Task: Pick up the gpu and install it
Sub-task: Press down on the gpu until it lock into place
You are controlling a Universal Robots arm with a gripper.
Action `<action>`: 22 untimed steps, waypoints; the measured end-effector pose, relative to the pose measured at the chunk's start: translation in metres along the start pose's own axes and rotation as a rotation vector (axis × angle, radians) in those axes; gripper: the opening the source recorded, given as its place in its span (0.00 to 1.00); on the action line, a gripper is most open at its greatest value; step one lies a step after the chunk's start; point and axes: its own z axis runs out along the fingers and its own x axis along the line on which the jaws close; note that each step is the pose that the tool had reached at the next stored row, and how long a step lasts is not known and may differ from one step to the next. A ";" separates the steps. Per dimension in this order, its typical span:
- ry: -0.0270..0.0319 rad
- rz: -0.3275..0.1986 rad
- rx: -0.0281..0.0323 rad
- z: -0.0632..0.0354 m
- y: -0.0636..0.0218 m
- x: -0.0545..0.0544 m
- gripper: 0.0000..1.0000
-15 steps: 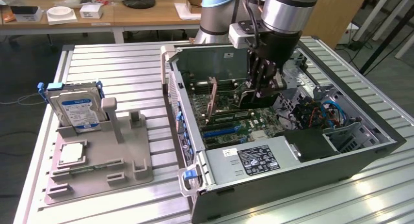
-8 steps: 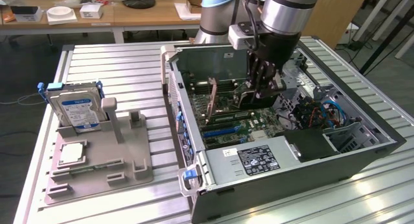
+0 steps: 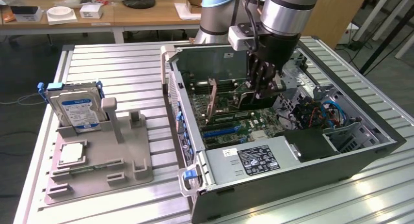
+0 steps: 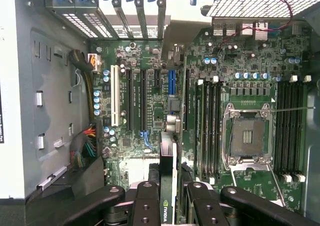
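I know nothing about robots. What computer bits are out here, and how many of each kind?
hard drive: 1, standing in the grey stand
square silver chip: 1, lying on the same stand
gpu: 1, gripped in the claw over the motherboard
open computer case: 1
green memory stick: 1, lying on the grey stand
Total: 5

Single arm (image 3: 284,13) comes down near-vertical from the top of the exterior view, silver wrist segment above a black end effector (image 3: 264,90). End effector points straight down. In the wrist view its black fingers (image 4: 146,206) sit either side of a thin card edge, clamped on it, jaws partly closed, not wide.
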 end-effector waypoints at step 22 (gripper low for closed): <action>0.0041 -0.002 0.0009 0.0188 0.0002 0.000 0.26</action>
